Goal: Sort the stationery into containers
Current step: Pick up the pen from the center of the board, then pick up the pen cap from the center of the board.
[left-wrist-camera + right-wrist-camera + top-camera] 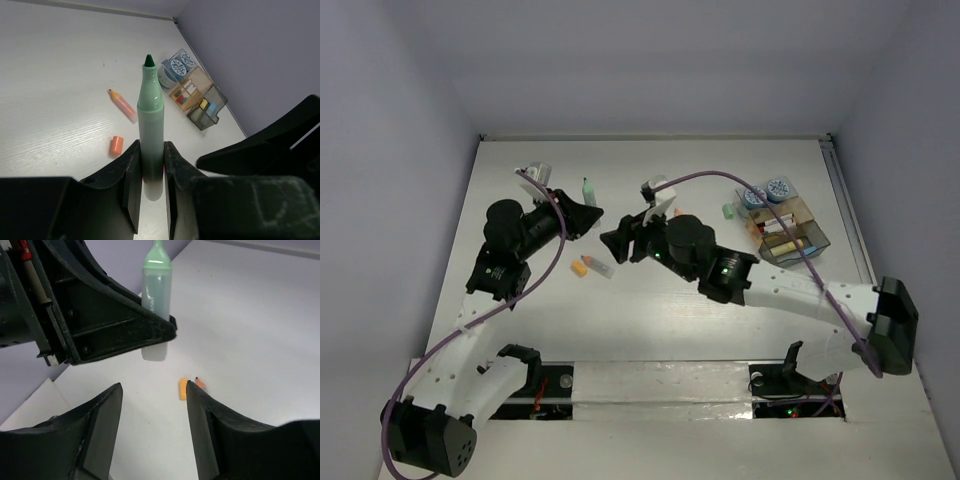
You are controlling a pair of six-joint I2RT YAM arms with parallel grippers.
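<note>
Faint print on green marker (156,300), unreadable

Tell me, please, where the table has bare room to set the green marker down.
Bare table lies between the orange stick and the arm bases, and along the far wall behind the tray. It is crowded at the tray and around the held green marker.

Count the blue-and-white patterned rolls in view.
2. Both sit side by side at the far end of the clear divided tray: the left roll toward the table's middle, the right roll toward its right edge. Others could lie hidden beneath them.
</note>
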